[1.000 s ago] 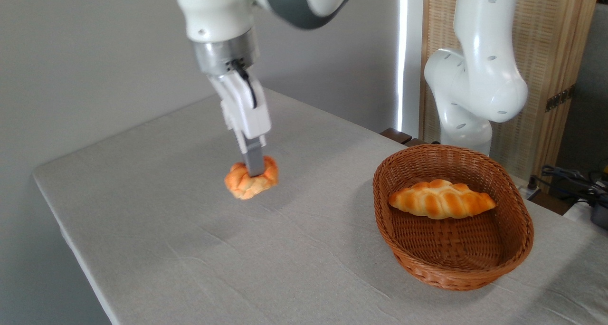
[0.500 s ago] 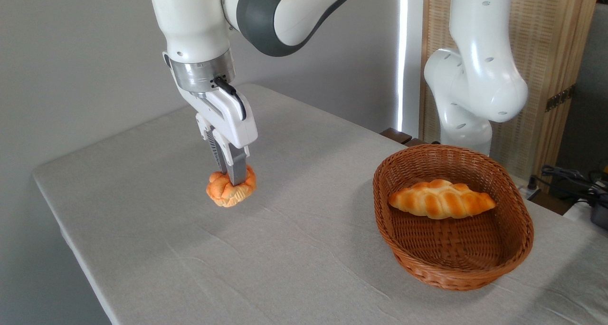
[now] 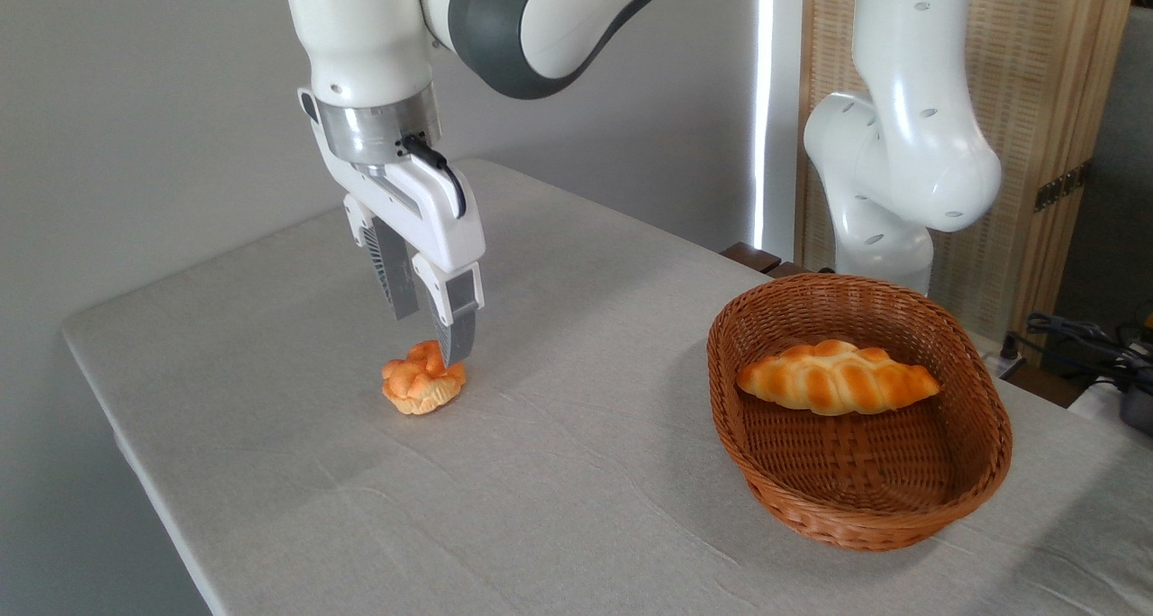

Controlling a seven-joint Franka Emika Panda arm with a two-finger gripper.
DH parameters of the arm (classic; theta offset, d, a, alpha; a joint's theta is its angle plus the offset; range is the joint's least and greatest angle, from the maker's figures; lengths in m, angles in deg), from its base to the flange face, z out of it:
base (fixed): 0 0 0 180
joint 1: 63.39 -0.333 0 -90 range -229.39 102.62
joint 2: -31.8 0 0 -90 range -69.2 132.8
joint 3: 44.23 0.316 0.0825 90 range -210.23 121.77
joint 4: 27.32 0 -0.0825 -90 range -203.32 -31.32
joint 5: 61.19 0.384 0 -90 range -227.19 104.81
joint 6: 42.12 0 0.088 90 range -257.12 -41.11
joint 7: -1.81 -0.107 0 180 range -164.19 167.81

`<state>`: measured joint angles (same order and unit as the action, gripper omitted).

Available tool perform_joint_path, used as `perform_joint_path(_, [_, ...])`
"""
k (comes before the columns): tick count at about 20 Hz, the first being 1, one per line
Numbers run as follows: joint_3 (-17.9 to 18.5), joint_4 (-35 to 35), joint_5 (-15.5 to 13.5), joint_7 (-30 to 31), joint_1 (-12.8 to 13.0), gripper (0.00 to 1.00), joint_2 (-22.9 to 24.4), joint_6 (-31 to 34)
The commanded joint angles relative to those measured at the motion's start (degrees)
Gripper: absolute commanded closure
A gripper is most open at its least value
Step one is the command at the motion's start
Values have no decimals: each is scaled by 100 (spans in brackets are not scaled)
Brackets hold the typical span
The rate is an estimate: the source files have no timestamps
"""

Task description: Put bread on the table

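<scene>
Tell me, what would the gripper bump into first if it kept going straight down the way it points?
Probably the knotted bun sitting just beneath the open gripper, then the grey table; depth is uncertain.

Just below my jaws, the bread (image 3: 422,387) is glazed orange on its knotted top, fading to a paler tan at the base. My gripper (image 3: 431,335) is white in the body, with grey fingers (image 3: 459,332) ribbed dark on their inner faces. The table (image 3: 270,436) under my jaws wears plain light grey cloth, faintly creased. Well off to the right of my jaws, the basket (image 3: 860,517) is reddish-brown wicker in a tight weave. The loaf (image 3: 836,378) inside it is golden yellow, banded with deeper orange-brown along its braids.
</scene>
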<state>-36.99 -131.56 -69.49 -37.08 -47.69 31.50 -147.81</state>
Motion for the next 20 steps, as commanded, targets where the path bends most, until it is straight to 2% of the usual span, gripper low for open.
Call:
perform_joint_path(1, [-73, 403, -58, 66, -522, 0, 170, 214])
perform_joint_path(3, [-73, 622, 55, 39, -637, 0, 206, 609])
perform_joint_path(4, [-108, 789, 161, 30, -777, 0, 197, 811])
perform_joint_path(6, [-379, 957, 232, 30, -1067, 0, 188, 997])
perform_joint_path(7, [-485, 958, 249, 39, -1129, 0, 197, 1024])
perform_joint_path(11, [-846, 1063, 522, 48, -1235, 0, 180, 1376])
perform_joint_path(20, [-812, 1072, 531, 48, -1235, 0, 171, 1376])
